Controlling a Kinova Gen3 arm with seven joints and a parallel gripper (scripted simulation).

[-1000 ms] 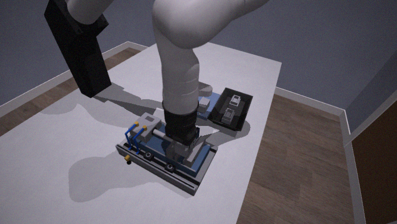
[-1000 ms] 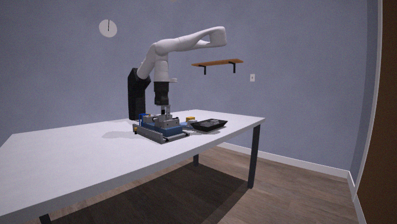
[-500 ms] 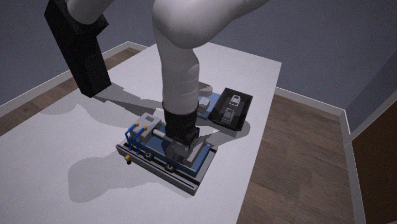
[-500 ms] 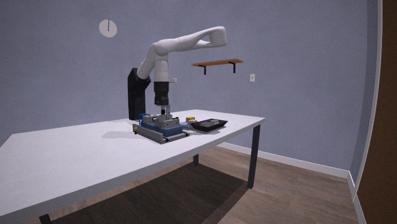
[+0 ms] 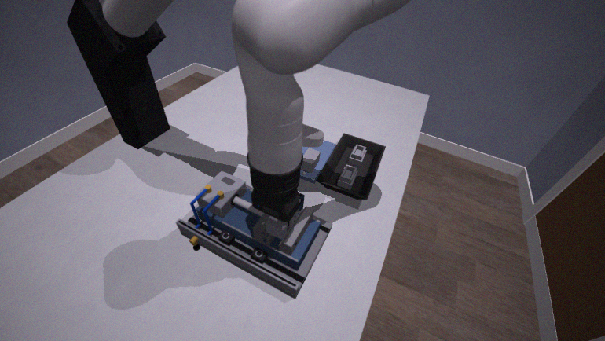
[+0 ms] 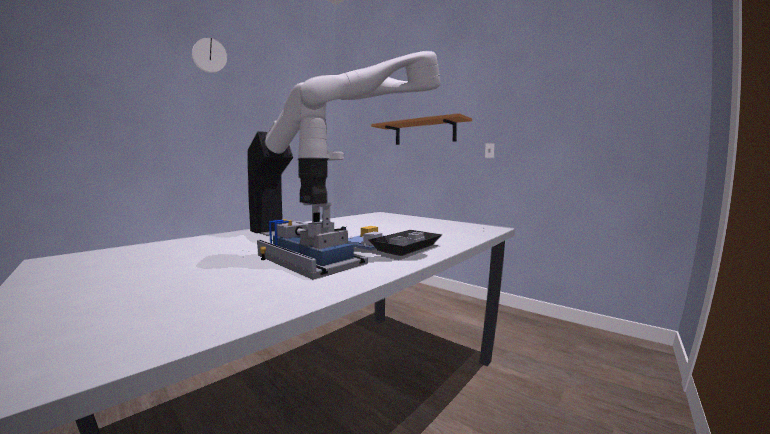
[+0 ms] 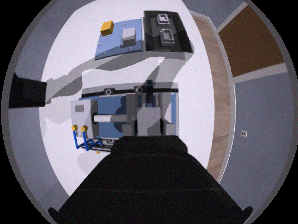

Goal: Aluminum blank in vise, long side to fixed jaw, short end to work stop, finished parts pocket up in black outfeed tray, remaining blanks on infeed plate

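Observation:
The vise (image 5: 254, 230) stands mid-table, with the hosed jaw (image 5: 222, 190) on the left and the fixed jaw (image 5: 298, 239) on the right. My gripper (image 5: 275, 222) reaches straight down between the jaws and is shut on a gray aluminum blank (image 5: 267, 232), held low in the vise opening. The arm hides most of the blank, so I cannot tell how it rests on the bars. The gripper also shows in the exterior view (image 6: 320, 216) and the wrist view (image 7: 149, 104). The black outfeed tray (image 5: 351, 165) holds two finished parts (image 5: 359, 152) (image 5: 347, 175), pocket up.
The blue infeed plate lies between the vise and the tray, with a gray blank (image 5: 311, 155) on it. In the wrist view a yellow brass blank (image 7: 107, 27) lies on the plate (image 7: 120, 42) too. The black arm base (image 5: 118, 71) stands at the back left.

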